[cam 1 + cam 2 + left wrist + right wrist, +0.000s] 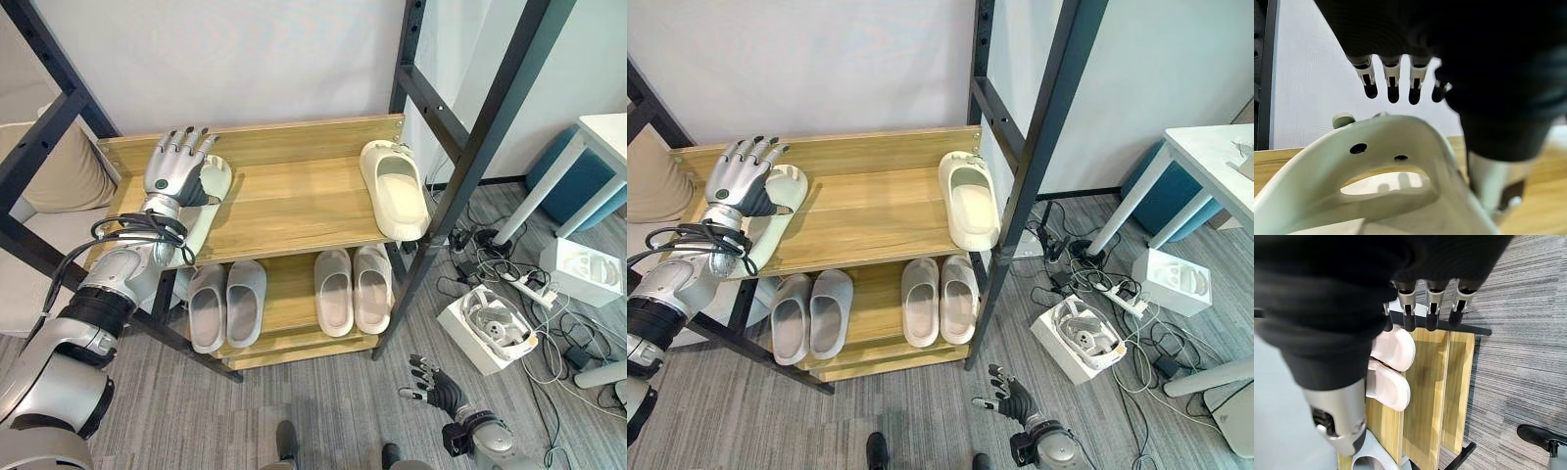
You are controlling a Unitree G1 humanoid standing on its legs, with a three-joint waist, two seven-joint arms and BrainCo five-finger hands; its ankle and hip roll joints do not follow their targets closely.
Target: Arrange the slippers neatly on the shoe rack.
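On the rack's upper wooden shelf (294, 201) a cream slipper (210, 208) lies at the left end, toe toward the wall. My left hand (174, 168) hovers over its toe with straight fingers (1393, 85) held above the strap, thumb down beside it, open. The matching cream slipper (395, 189) lies at the shelf's right end. On the lower shelf sit a grey pair (225, 304) and a pale pink pair (353, 289), also in the right wrist view (1393, 367). My right hand (438, 384) hangs low over the floor in front of the rack, fingers spread, holding nothing.
Black frame posts (470, 157) stand at the rack's corners. To the right, white boxes (487, 328), cables and a power strip litter the grey floor beside a white table (602, 132). My dark feet (286, 443) show at the bottom edge.
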